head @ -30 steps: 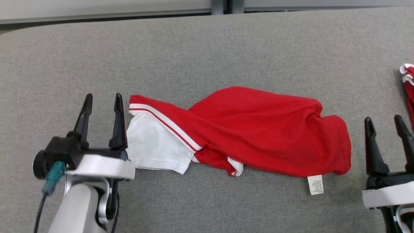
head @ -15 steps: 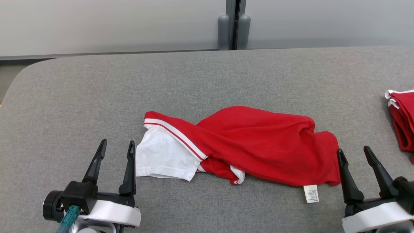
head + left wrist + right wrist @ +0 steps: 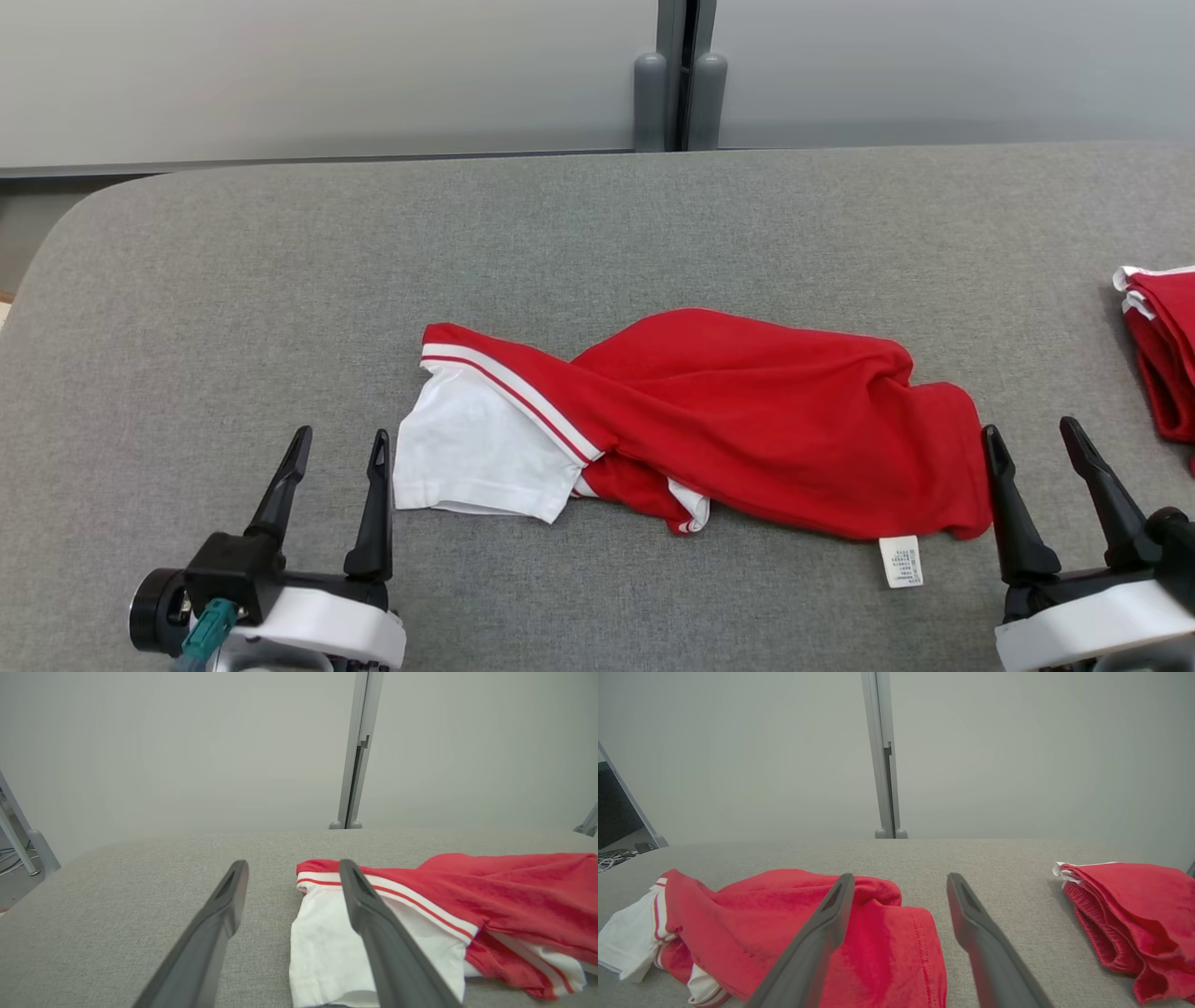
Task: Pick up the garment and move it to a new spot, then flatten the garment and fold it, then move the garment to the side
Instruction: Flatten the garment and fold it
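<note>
We see the garment [image 3: 747, 420], a red shirt with white sleeves and striped trim, lying crumpled and twisted on the grey fabric-covered table [image 3: 280, 271]. It lies about midway between the table's left and right edges and closer to the near edge than to the far one. Its white sleeve [image 3: 471, 462] lies fairly flat at the left end, bordered by a red-and-white band, while the red body bunches in long folds toward the right. A striped cuff [image 3: 689, 509] pokes out from under the body on the near side, and a white care label [image 3: 901, 561] sticks out onto the table at the garment's near right corner. Our left gripper [image 3: 342, 433] hovers just beside the sleeve's left edge with its jaws spread and nothing between them. In the left wrist view one jaw crosses in front of the sleeve, and we cannot tell whether it touches the cloth. Our right gripper [image 3: 1029, 427] sits just beside the garment's right end, its jaws likewise spread and empty. In the right wrist view one jaw overlaps the red hem, and again we cannot tell whether there is contact. A second red pile [image 3: 1162, 355] with white trim lies folded at the table's right edge, well apart from the garment. Beyond the far edge stand pale wall panels [image 3: 327, 75] joined by a grey post [image 3: 680, 84].
</note>
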### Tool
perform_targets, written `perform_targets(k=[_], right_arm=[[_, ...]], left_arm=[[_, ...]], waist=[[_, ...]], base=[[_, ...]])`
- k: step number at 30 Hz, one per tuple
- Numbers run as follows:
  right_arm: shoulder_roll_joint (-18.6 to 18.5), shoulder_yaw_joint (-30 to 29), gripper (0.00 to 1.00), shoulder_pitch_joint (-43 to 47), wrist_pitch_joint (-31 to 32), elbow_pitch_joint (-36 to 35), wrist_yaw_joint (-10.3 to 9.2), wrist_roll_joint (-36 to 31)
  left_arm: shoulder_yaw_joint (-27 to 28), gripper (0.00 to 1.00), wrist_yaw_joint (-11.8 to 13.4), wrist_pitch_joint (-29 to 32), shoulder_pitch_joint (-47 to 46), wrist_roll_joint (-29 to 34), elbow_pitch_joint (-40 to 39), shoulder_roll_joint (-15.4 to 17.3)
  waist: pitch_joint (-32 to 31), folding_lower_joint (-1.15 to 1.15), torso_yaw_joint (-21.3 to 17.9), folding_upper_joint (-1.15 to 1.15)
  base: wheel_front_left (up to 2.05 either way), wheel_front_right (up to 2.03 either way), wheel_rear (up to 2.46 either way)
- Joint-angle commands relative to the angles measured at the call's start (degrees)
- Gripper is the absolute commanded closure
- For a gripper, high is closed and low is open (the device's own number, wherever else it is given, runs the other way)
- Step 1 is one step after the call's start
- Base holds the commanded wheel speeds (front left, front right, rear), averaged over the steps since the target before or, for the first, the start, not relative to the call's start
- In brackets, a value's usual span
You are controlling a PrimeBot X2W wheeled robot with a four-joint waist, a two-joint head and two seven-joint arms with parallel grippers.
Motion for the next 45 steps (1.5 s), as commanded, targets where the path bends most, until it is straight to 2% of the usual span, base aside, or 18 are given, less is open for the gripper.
perform_targets(k=[1, 13, 14, 15, 16, 17, 26, 37, 38, 39, 40, 43, 45], right_arm=[[0.1, -0.3, 0.00, 0.0, 0.2, -0.2, 0.00, -0.2], [0.2, 0.7, 0.00, -1.2, -0.3, 3.2, 0.00, 1.6], [0.2, 0.6, 0.00, -1.4, -0.5, 3.4, 0.00, 1.7], [0.2, 0.8, 0.00, -1.6, -0.6, 3.7, 0.00, 1.8], [0.1, 0.7, 0.00, -1.6, -0.9, 4.0, 0.00, 1.9], [0.0, 0.6, 0.00, -1.6, -1.0, 4.3, 0.00, 2.0], [0.8, -1.3, 0.00, 1.3, -0.7, 9.8, 0.00, 3.4], [-1.0, 3.5, 0.00, -5.2, -1.9, 22.2, 0.00, 7.2], [-1.1, 3.9, 0.26, -5.9, -2.5, 23.1, 0.00, 7.6], [-1.5, 4.2, 0.68, -6.3, -2.8, 23.8, 0.00, 7.7], [-1.6, 4.6, 1.00, -6.7, -3.4, 24.2, 0.00, 8.1], [-2.4, 5.1, 1.00, -7.5, -5.4, 24.1, 0.00, 8.6], [-3.3, 4.6, 1.00, -8.1, -7.3, 22.6, 0.00, 8.4]], left_arm=[[0.1, 0.00, -0.5, -0.1, -1.6, -0.4, 0.9, 0.1], [-1.6, 0.00, -6.3, 4.5, -9.0, -6.0, 22.1, -1.1], [-1.8, 0.04, -6.6, 4.6, -9.4, -6.3, 23.4, -1.1], [-2.0, 0.34, -7.1, 4.6, -9.9, -6.6, 24.4, -1.1], [-2.3, 0.74, -7.2, 4.5, -10.3, -6.7, 25.2, -1.3], [-2.7, 1.00, -7.6, 4.6, -10.6, -6.8, 26.1, -1.4], [-3.0, 1.00, -7.8, 2.8, -12.4, -7.4, 29.6, -1.5], [-3.0, 1.00, -7.8, 0.6, -15.3, -7.1, 30.4, -1.9], [-2.9, 1.00, -7.9, 0.5, -15.3, -7.1, 30.1, -2.0], [-2.8, 1.00, -7.9, 0.3, -15.3, -7.0, 29.7, -2.1], [-2.5, 1.00, -7.9, 0.1, -15.3, -7.2, 29.0, -2.2], [-1.4, 1.00, -7.7, -0.1, -14.8, -7.0, 26.2, -2.3], [-0.1, 1.00, -7.3, -0.1, -13.7, -6.0, 21.6, -2.3]], waist=[[0.2, 0.00, 0.1, 0.00], [3.3, 0.00, -1.2, 0.00], [3.5, 0.00, -1.4, 0.00], [3.7, 0.00, -1.6, 0.00], [3.9, 0.00, -1.8, 0.00], [3.9, 0.00, -1.9, 0.00], [4.8, 0.00, -2.2, 0.00], [6.8, 0.00, -1.2, 0.00], [6.9, 0.00, -1.0, 0.00], [6.9, 0.00, -0.9, 0.00], [6.9, 0.00, -0.8, 0.00], [6.7, 0.00, -0.5, 0.00], [6.4, 0.00, -0.3, 0.00]], base=[[0.00, 0.00, 0.00], [0.00, 0.00, 0.00], [0.00, 0.00, 0.00], [0.00, 0.00, 0.00], [0.00, 0.00, 0.00], [0.00, 0.00, 0.00], [0.00, 0.00, 0.00], [0.00, 0.00, 0.00], [0.00, 0.00, 0.00], [0.00, 0.00, 0.00], [0.00, 0.00, 0.00], [0.00, 0.00, 0.00], [0.00, 0.00, 0.00]])
